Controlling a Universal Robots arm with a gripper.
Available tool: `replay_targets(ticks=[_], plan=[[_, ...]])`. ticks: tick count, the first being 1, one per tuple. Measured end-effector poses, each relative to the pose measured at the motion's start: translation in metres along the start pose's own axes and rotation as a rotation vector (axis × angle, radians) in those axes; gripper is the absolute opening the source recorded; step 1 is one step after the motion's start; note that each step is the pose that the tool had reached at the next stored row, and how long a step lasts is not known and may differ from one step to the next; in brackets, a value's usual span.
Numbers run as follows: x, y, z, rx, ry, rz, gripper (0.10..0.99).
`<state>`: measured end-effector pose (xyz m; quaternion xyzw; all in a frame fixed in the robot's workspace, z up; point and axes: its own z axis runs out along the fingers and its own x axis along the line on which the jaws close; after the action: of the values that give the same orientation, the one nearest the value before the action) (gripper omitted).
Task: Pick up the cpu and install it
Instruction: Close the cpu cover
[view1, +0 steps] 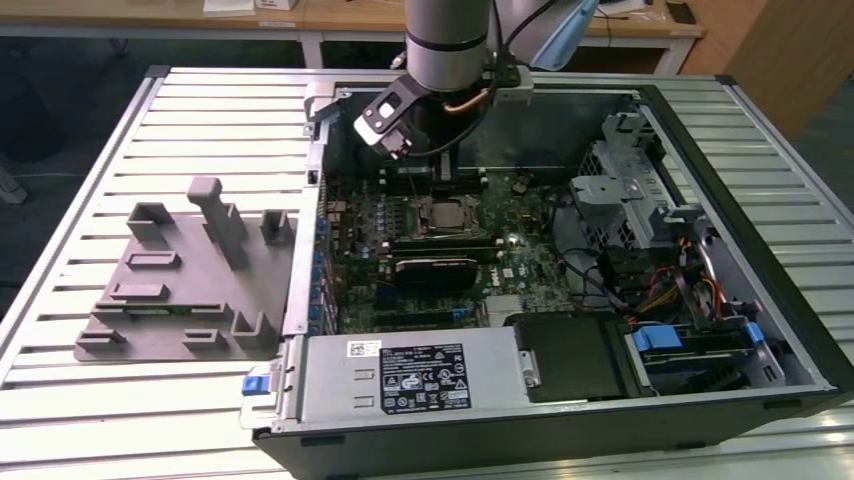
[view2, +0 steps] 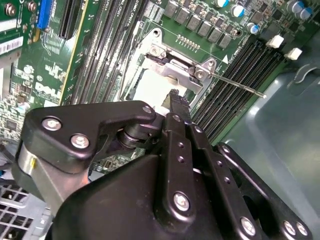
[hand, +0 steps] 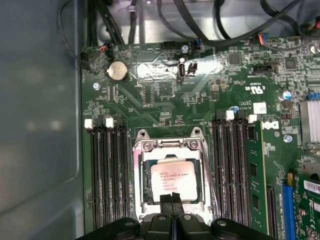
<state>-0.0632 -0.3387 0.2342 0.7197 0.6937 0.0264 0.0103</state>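
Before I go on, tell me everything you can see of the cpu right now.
In the first wrist view the cpu is a flat, square chip with a silver-grey metal top that carries print, and a paler rim. It lies level inside the metal socket frame on the green motherboard, between two banks of memory slots. The gripper, fingers shut, overlaps one edge; I cannot tell whether it touches the chip.
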Motion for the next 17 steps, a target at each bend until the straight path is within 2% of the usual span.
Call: replay_targets(ticks=[17], plan=[[-0.0001, -0.0001, 0.001, 0.007, 0.0151, -0.296, 0.106]])
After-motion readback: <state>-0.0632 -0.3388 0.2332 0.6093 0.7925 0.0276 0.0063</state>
